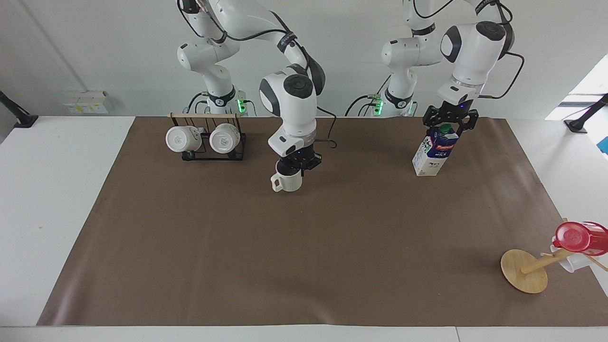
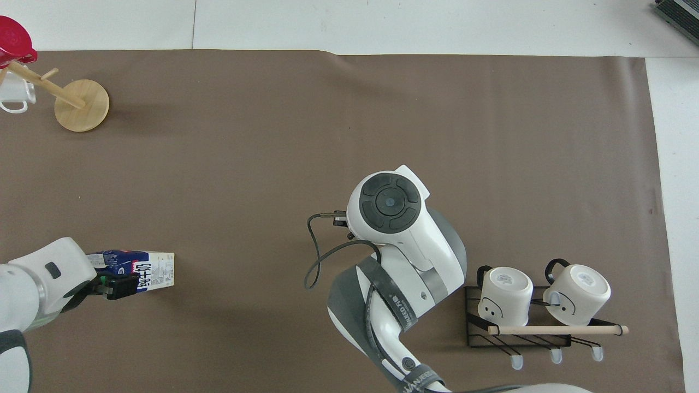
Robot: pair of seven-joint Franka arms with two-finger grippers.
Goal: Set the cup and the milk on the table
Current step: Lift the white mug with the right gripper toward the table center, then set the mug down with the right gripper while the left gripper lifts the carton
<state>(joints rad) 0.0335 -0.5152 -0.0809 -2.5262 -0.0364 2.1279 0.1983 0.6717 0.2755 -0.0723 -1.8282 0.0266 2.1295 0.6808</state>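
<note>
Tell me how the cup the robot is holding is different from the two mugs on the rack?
The cup is upright, gripped at its rim by the right gripper; the two white mugs hang tipped on the black rack, bottoms facing the camera. The cup looks creamy; the mugs look glossy white, with little faces. All three have loop handles.
</note>
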